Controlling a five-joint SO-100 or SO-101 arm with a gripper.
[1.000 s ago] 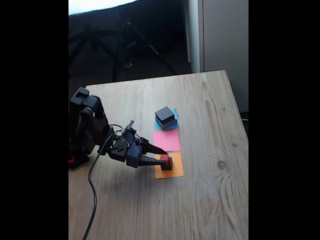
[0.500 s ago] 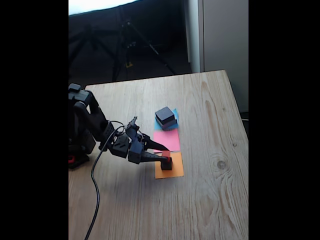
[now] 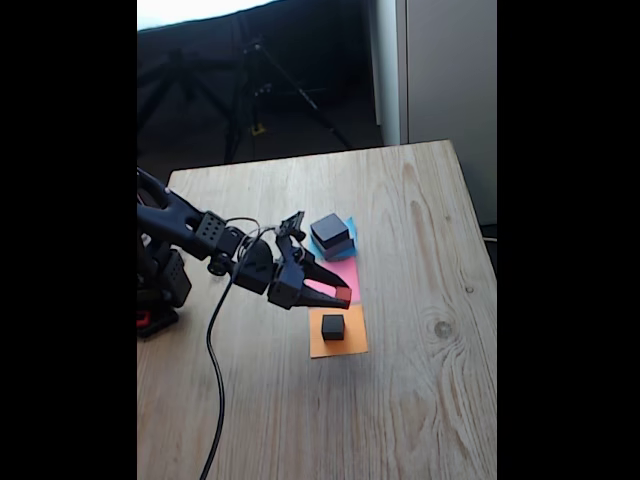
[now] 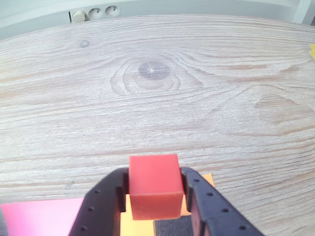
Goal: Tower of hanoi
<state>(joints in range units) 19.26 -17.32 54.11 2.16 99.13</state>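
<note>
Gripper [image 4: 153, 196] clamped on the red cube [image 4: 153, 191], raised above the small black cube [image 3: 333, 327] on orange paper [image 3: 338, 344].

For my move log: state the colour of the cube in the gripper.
Red cube, clearest in the wrist view, clamped in the gripper.

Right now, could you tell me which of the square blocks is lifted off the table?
The tiny red cube: the hand grips it in the air, while the small black cube sits on orange paper.
</note>
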